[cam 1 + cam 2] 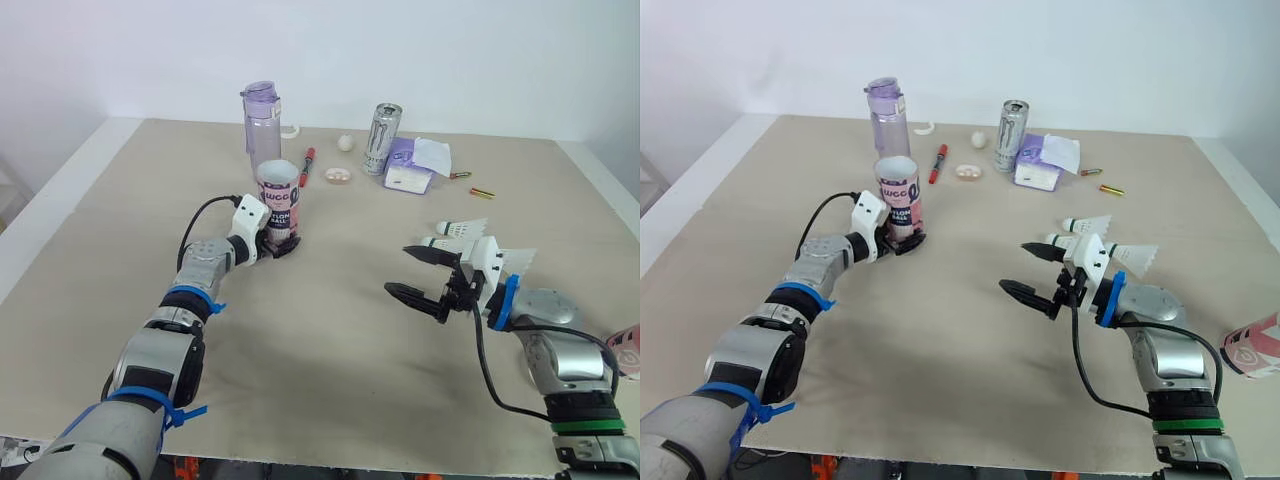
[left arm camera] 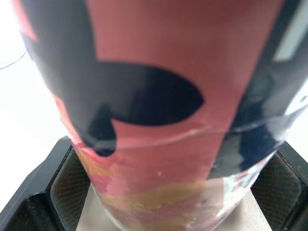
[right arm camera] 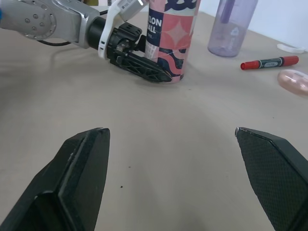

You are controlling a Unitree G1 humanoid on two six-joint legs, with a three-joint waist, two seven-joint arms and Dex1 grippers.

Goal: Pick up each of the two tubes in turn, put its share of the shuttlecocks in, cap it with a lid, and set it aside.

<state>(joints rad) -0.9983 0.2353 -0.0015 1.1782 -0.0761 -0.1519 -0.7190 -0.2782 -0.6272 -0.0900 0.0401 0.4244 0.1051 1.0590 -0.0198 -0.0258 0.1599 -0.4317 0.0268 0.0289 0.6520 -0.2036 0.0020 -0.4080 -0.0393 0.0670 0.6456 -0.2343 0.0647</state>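
Note:
A pink and navy tube [image 1: 278, 205] stands upright and open-topped left of the table's middle. My left gripper [image 1: 281, 244] is shut on its base, and the black pads [image 2: 72, 185] press it from both sides. My right gripper [image 1: 400, 270] hovers open and empty over the table to the right, pointing toward the tube [image 3: 173, 33]. White shuttlecocks [image 1: 462, 228] lie just behind the right gripper, one [image 1: 1135, 258] beside its wrist. A second pink tube [image 1: 1250, 348] lies on its side at the right edge.
Along the back stand a purple bottle [image 1: 262, 120], a silver can [image 1: 381, 138] and a purple and white box [image 1: 410, 168]. A red marker [image 1: 306, 167], a small pinkish round piece [image 1: 338, 176], a white ball [image 1: 345, 142] and two batteries [image 1: 483, 192] lie nearby.

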